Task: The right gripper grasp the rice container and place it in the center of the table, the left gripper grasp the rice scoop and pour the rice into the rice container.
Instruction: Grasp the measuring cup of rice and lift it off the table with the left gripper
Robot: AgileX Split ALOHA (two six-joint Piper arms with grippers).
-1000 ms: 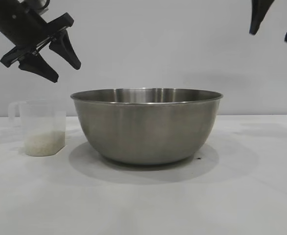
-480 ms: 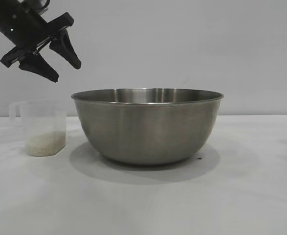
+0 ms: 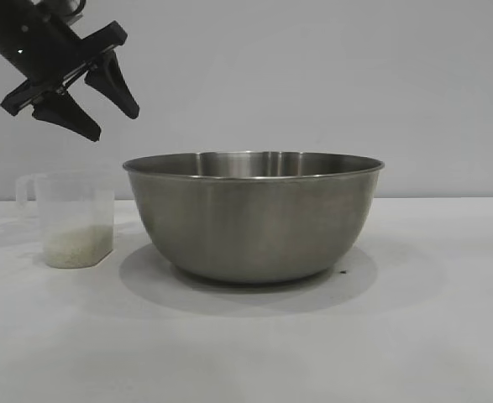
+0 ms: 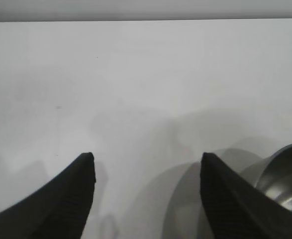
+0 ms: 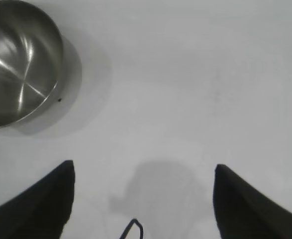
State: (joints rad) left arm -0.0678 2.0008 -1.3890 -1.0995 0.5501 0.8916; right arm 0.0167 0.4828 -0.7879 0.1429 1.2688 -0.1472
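The steel rice container (image 3: 253,214) stands at the middle of the white table (image 3: 414,336). It also shows in the left wrist view (image 4: 285,179) and the right wrist view (image 5: 16,59). The translucent rice scoop (image 3: 71,220) stands upright to its left, with a pale layer of rice (image 3: 78,247) in its bottom. My left gripper (image 3: 114,123) hangs open and empty above the scoop, its fingers (image 4: 71,199) wide apart. My right gripper (image 5: 143,167) is out of the exterior view; its wrist view shows it open and empty, high over bare table beside the container.
A plain grey wall (image 3: 313,75) stands behind the table. A small dark speck (image 3: 341,272) lies on the table by the container's base.
My right gripper has risen out of the top right of the exterior view. The left gripper, the container and the scoop have not moved.
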